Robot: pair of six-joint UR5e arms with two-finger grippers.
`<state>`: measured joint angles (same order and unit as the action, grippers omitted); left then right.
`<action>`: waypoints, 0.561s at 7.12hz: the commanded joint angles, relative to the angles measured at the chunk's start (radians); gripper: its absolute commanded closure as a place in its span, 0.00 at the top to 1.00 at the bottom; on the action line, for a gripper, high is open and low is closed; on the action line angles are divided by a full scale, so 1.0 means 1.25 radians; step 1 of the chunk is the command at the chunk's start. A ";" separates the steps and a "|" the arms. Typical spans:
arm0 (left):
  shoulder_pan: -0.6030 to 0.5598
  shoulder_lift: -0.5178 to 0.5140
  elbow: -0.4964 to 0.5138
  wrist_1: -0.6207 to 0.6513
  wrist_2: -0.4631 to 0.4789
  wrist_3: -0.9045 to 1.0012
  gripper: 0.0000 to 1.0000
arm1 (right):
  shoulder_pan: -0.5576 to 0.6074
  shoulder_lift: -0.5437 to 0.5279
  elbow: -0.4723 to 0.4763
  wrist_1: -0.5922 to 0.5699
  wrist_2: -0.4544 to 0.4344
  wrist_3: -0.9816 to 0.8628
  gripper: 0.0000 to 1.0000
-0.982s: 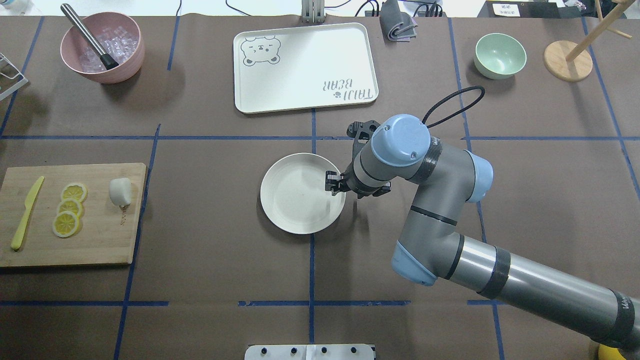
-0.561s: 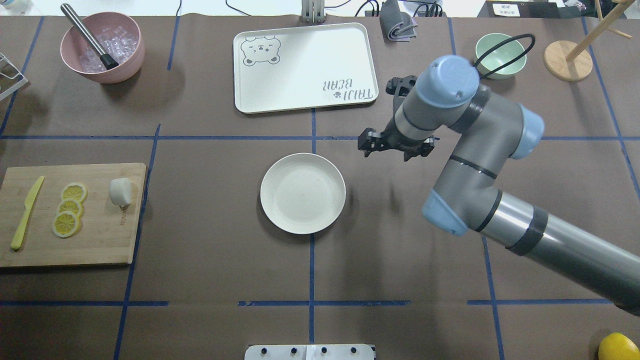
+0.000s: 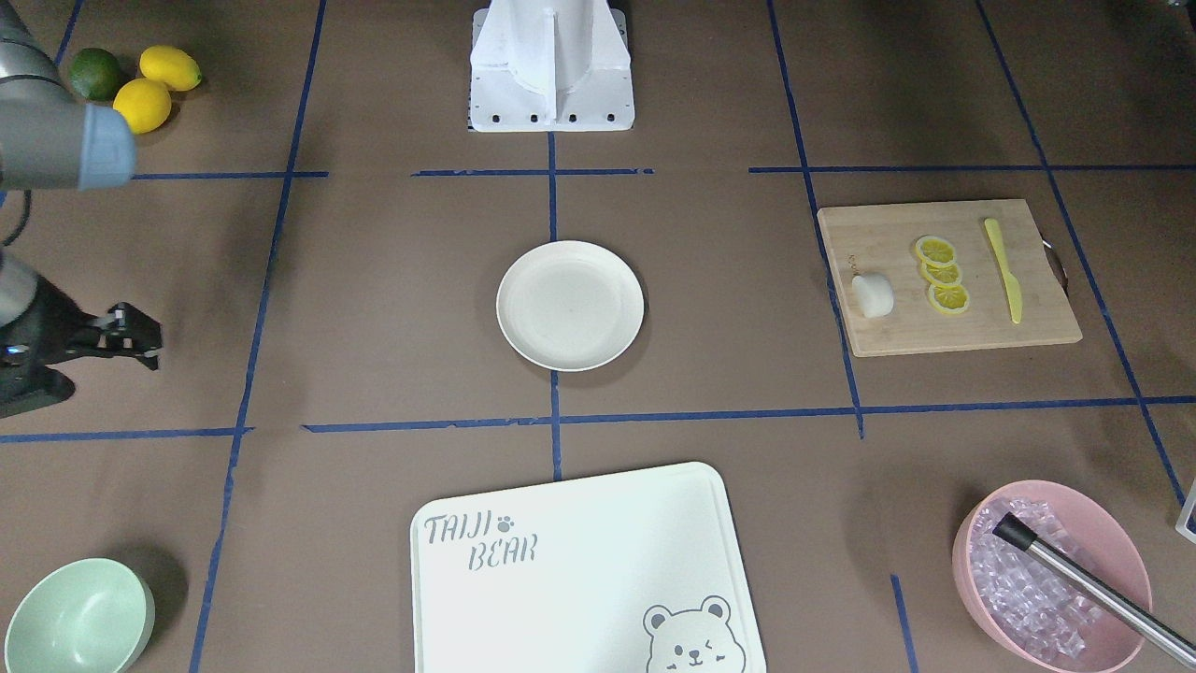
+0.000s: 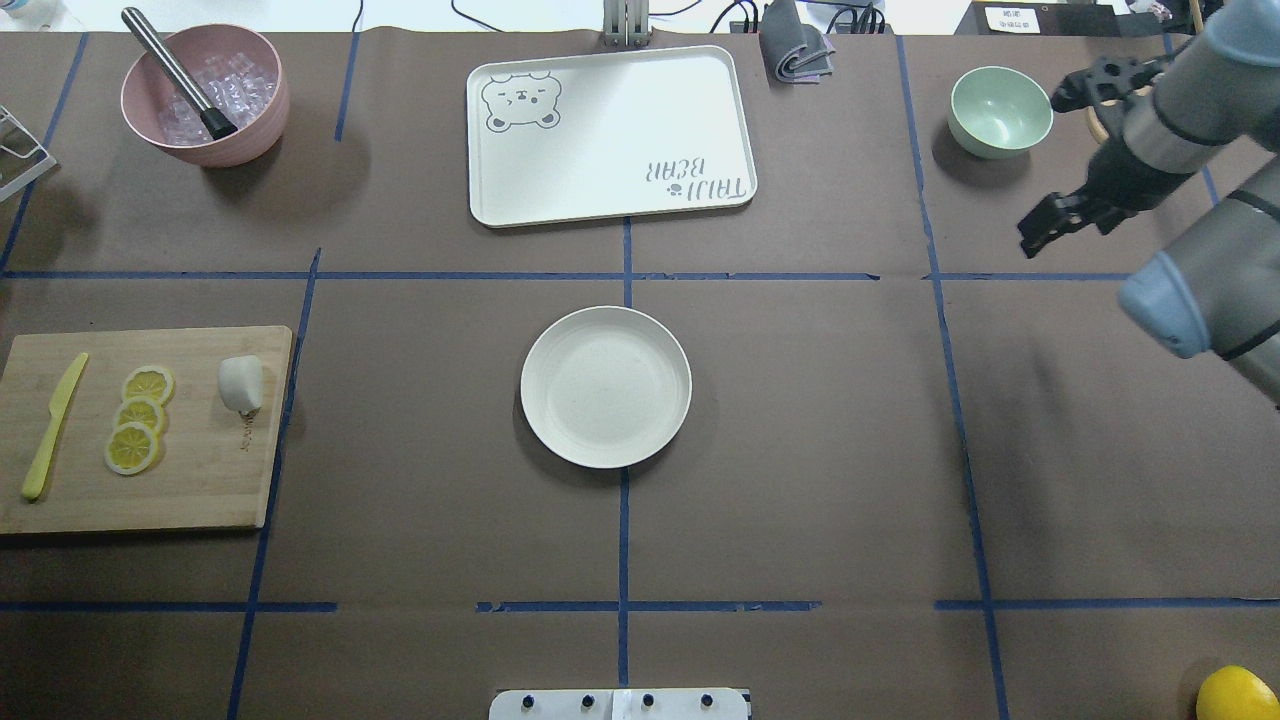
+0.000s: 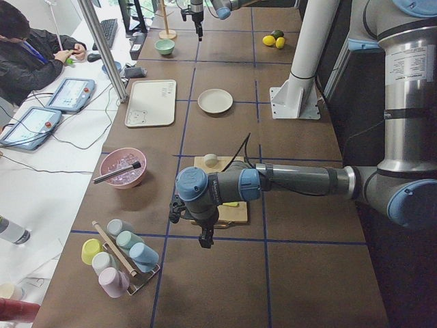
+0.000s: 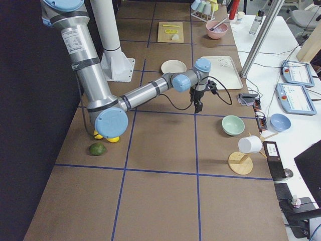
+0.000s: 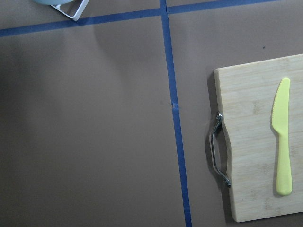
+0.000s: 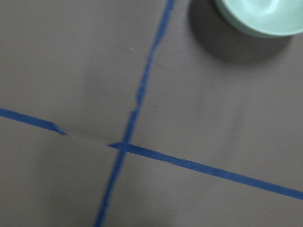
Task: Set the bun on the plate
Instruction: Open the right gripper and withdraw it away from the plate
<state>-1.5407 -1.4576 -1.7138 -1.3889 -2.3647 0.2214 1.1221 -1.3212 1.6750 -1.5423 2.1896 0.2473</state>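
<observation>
- Front-facing view: the bun (image 3: 875, 295) sits on the cutting board (image 3: 962, 329), just beside the lemon slices (image 3: 940, 274). The plate (image 3: 570, 306) lies bare at the middle of the surface (image 3: 374, 280), well apart from the board. The right jaws, at this view's left edge, look parted and carry nothing.
- Overhead view: same layout, with the bun (image 4: 241, 383) on the board and the plate (image 4: 605, 387) empty. The right arm (image 4: 1180, 130) is out by the mint-green bowl (image 4: 1000, 110), far from both. The left arm is not in this frame.
- Left side view: the left arm (image 5: 300, 180) hangs high over the surface. The left jaws hang just off the board's end farthest from the bun (image 5: 211, 160). I cannot tell from here whether they are released or clenched.
- Right side view: the plate (image 6: 173, 66) is empty, and the right jaws hang between it and the green bowl.
- Left wrist view: I see only the board's handle end and the yellow knife (image 7: 282, 142). No bun and no jaws in frame.
- Right wrist view: blurred tape lines (image 8: 137, 99) and the bowl's edge; nothing of the task.
- My read: nothing of the placing is done. Reaching, gripping, carrying across and setting down all remain, and the left arm is the nearer one for it.
</observation>
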 commanded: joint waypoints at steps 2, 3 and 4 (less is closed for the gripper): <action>0.018 -0.034 0.000 -0.019 -0.002 -0.008 1.00 | 0.210 -0.216 0.031 0.005 0.052 -0.318 1.00; 0.018 -0.037 0.002 -0.048 -0.002 -0.005 1.00 | 0.277 -0.280 0.030 0.009 0.100 -0.321 1.00; 0.018 -0.038 0.008 -0.125 -0.002 -0.007 1.00 | 0.340 -0.315 0.030 0.009 0.122 -0.322 1.00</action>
<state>-1.5196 -1.4986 -1.7110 -1.4577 -2.3667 0.2136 1.4447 -1.6406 1.7111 -1.5330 2.2943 -0.1371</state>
